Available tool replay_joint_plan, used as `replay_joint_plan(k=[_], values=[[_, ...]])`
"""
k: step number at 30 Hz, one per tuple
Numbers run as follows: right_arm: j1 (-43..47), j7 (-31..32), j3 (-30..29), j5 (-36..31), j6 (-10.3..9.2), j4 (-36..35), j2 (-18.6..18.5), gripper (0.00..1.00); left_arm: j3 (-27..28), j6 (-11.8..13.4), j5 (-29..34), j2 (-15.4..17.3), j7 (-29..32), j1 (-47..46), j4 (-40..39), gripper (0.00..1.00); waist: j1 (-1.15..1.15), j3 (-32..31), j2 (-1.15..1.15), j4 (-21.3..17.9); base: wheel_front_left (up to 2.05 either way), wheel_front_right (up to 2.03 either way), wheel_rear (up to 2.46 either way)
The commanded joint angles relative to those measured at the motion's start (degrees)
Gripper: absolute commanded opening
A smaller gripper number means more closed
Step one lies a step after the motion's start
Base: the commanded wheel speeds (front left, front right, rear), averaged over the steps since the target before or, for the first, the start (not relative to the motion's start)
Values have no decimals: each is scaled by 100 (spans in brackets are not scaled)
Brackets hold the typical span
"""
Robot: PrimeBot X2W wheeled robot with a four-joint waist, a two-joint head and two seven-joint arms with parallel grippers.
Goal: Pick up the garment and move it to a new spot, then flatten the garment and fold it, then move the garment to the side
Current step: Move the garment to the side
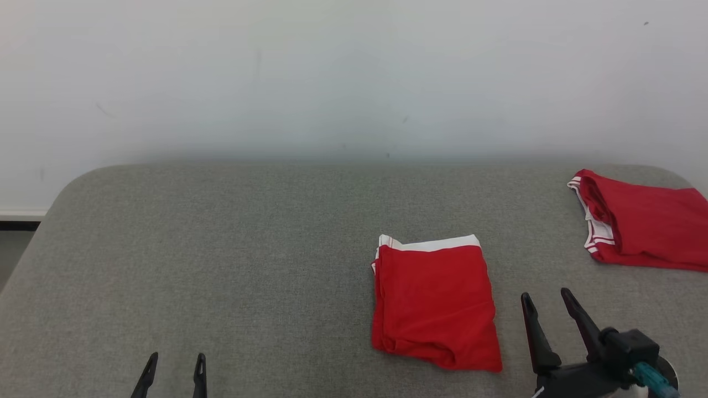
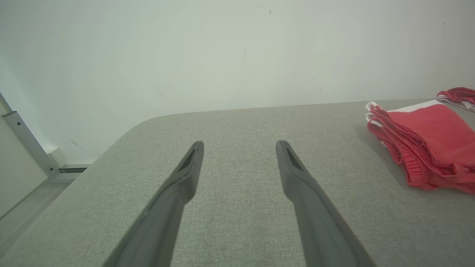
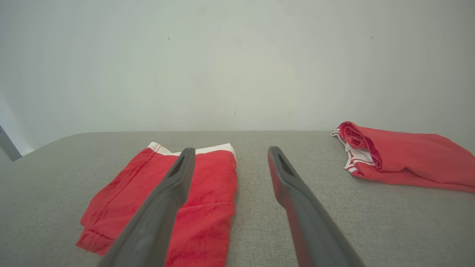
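Grey woven fabric covers the table [image 1: 221, 265], a broad top with rounded far corners that runs back to a plain white wall [image 1: 332, 72] marked by a few faint scuffs and specks. At the far left, past the table's edge, a dark skirting strip [image 1: 19, 225] sits at the foot of the wall with a slice of pale floor [image 1: 8, 260] below it, and the left wrist view shows a slanted grey metal rail [image 2: 26, 139] standing there. The left gripper [image 1: 177, 358] rises from the bottom edge over the table's left half, its two dark fingers apart, with bare cloth between them and nothing held. Right of centre lies the folded red garment [image 1: 434, 301], a neat near-rectangle flat on the grey surface, with its white waistband at the end towards the wall and a soft rounded fold at the near end; no finger touches it. Just beside its right edge is the right gripper [image 1: 546, 296], fingers spread wide and empty, leaning leftward. In the right wrist view one finger crosses in front of the garment and the other is over bare table. Further right, near the far right corner and well apart from the folded piece, a second red garment [image 1: 647, 226] lies looser, its white striped trim facing left
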Motion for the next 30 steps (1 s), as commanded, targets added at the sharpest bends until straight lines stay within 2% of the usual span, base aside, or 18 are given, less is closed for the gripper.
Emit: replay_joint_plan(k=[1, 12, 19, 30], values=[[-220, 108, 41, 12, -17, 158, -79, 100, -36, 8, 11, -10, -16, -81, 10, 100, 0, 71, 0, 93, 0, 0, 0], [-1526, 740, 372, 267, -17, 1657, -324, 100, -201, -37, -41, -17, -16, -287, 89, 100, 0, 383, 0, 453, 0, 0, 0], [-2029, 790, 565, 415, -17, 2649, -369, 100, -246, -48, -68, -27, -16, -472, 115, 100, 0, 642, 0, 607, 0, 0, 0], [-2473, 837, 926, 700, -17, 3826, -110, 100, -240, -42, -87, -35, -16, -677, 141, 100, 0, 897, 0, 678, 0, 0, 0]])
